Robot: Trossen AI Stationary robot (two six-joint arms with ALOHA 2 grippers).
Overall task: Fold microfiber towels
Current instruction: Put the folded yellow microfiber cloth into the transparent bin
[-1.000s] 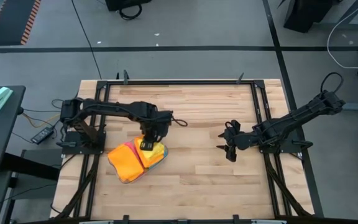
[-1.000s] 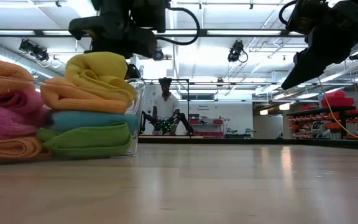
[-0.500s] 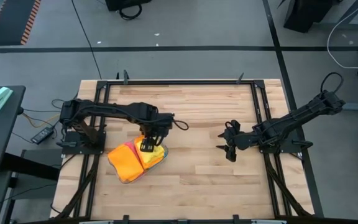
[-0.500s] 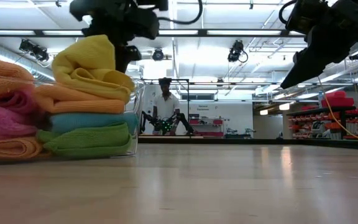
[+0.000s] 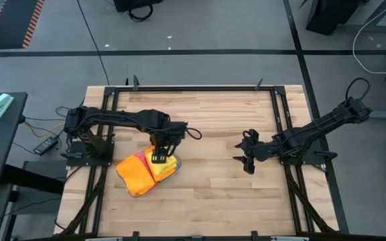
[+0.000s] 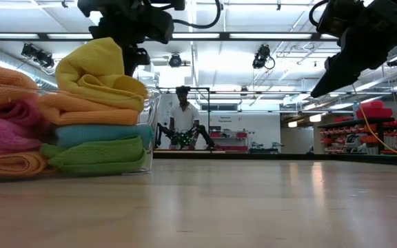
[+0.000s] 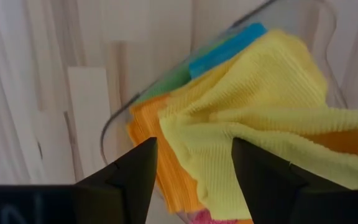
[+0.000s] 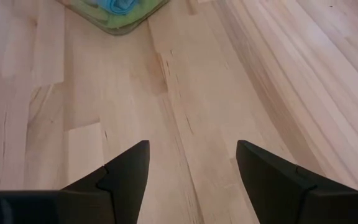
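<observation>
Left gripper [image 7: 191, 180] hangs directly over the towel stack, jaws spread apart with a raised fold of the yellow towel [image 7: 272, 124] between the fingers [image 7: 129, 177]; whether they touch the cloth cannot be told. Yellow towel sits crumpled on top of the stack in the clear tray [image 6: 151, 110], above orange [image 6: 88, 110], blue [image 6: 98, 134] and green [image 6: 95, 155] folded towels. More orange and pink towels [image 6: 5, 131] are piled just beside that stack in the same tray. In the high view the stack [image 5: 146, 173] lies on the table's [image 5: 213, 187] left side. Right gripper [image 5: 245, 159] hovers well apart over bare wood, jaws wide open, holding nothing.
</observation>
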